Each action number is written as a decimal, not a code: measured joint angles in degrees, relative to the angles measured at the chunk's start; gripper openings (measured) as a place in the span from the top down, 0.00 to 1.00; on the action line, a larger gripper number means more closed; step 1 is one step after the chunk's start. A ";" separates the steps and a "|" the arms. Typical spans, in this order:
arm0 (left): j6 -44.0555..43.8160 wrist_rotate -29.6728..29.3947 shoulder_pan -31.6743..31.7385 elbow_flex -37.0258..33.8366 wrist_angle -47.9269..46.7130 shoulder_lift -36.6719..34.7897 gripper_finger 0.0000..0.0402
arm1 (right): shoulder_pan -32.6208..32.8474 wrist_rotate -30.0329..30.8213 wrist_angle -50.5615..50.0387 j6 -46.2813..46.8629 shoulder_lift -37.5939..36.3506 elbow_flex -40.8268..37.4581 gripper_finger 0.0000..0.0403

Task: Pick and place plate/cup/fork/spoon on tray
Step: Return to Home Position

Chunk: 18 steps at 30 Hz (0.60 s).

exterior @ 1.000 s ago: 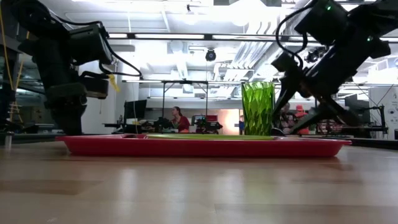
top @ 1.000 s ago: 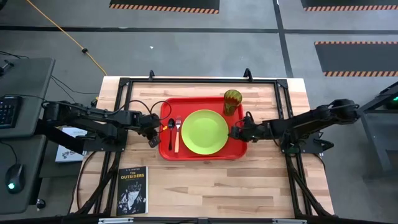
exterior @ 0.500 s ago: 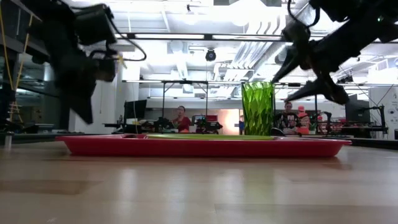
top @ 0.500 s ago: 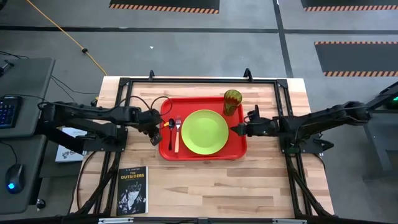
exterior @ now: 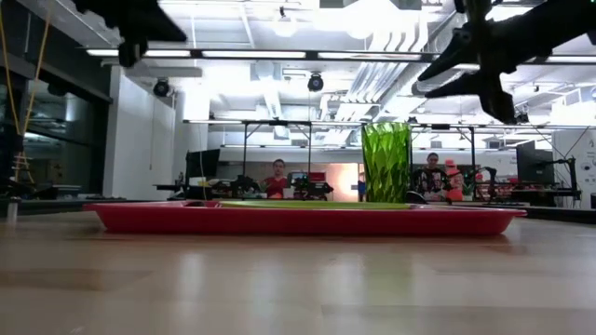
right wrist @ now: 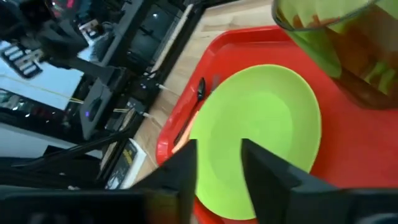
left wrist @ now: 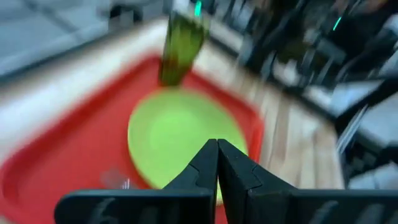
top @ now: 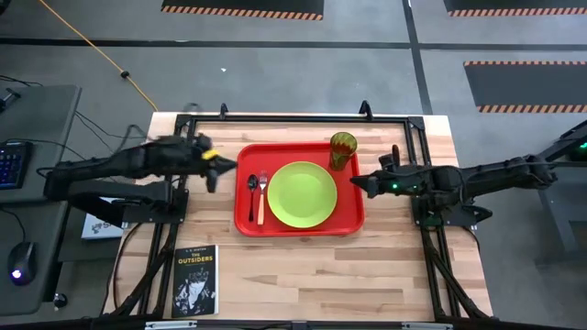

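The red tray (top: pixel 248 156) lies at the table's middle. On it lie the lime-green plate (top: pixel 302 193), the dark spoon (top: pixel 251 191) and, beside it, the orange-handled fork (top: pixel 260 203), both left of the plate. The green cup (top: pixel 343 149) stands upright in the tray's far right corner. My left gripper (top: pixel 211 168) is shut and empty, raised above the table just left of the tray; its wrist view shows the fingertips (left wrist: pixel 217 163) together. My right gripper (top: pixel 356 183) is open and empty, raised over the tray's right rim, its fingers (right wrist: pixel 186 171) apart.
A black book (top: pixel 194 280) lies at the table's near left corner. A black metal frame (top: pixel 293 119) runs round the table top. Bare wood lies between the tray and the near edge. People sit in the room behind the table (exterior: pixel 273 177).
My left gripper has risen high and moved a little toward the table's far edge. My right gripper has risen and drawn back from the plate's right side toward the table's right edge. The tableware has stayed in place on the tray.
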 joint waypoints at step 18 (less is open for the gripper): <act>2.60 -2.25 -9.48 -14.60 34.73 -12.76 1.00 | 0.17 -7.30 2.29 -13.27 -4.05 0.02 1.00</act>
